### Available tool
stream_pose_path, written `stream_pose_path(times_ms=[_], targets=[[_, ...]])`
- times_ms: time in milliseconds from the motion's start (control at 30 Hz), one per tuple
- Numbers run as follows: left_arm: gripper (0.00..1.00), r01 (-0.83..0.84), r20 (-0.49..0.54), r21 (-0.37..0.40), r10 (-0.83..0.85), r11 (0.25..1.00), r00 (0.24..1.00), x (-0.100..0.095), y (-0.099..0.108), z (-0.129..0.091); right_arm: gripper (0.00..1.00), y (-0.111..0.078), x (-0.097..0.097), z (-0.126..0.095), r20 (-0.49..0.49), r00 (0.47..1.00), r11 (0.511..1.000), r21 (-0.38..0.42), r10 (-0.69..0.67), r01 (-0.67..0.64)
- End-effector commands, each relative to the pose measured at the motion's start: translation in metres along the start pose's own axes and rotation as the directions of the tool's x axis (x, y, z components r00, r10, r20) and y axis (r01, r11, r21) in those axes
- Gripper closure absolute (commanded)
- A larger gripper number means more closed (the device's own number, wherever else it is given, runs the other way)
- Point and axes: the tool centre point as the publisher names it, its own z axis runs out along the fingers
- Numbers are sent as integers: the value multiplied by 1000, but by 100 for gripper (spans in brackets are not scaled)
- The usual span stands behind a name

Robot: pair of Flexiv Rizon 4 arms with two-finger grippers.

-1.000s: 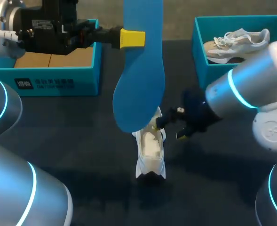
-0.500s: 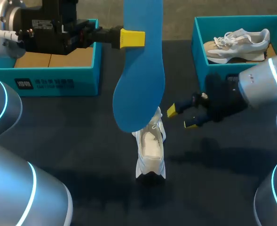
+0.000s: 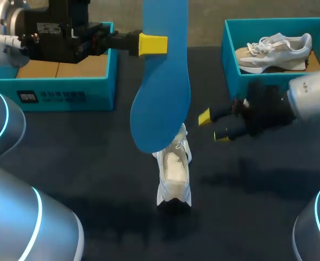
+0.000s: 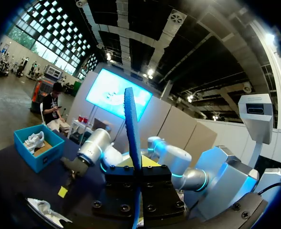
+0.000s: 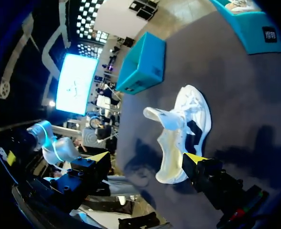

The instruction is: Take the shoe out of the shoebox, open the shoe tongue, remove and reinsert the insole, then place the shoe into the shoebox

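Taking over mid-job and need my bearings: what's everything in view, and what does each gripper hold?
shoe: one, white, mid-table
insole: one, blue, held upright, lower end over the shoe
left shoebox: one, teal, far left, brown floor showing
right shoebox: one, teal, far right
second shoe: one, white and grey, inside the right shoebox
table: one, dark
left gripper: one, yellow tips, shut on the insole
right gripper: one, yellow tips, open, empty, right of the shoe, apart from it

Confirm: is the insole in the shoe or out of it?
Out. The left tool holds the blue insole upright above the table; the white shoe lies there without it.
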Motion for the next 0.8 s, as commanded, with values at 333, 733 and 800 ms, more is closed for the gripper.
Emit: stream_pose_path(times_ms=[333,733,800], targets=[[100,1,1,-2,-1,1000,1000,0,0,1,0,17,38,-41,-196,980,999,-32,-12,6],[100,1,1,-2,-1,1000,1000,0,0,1,0,19,49,-40,-229,969,996,2,89,-90],[100,1,1,-2,-1,1000,1000,0,0,1,0,19,50,-40,-240,965,995,5,103,-105]])
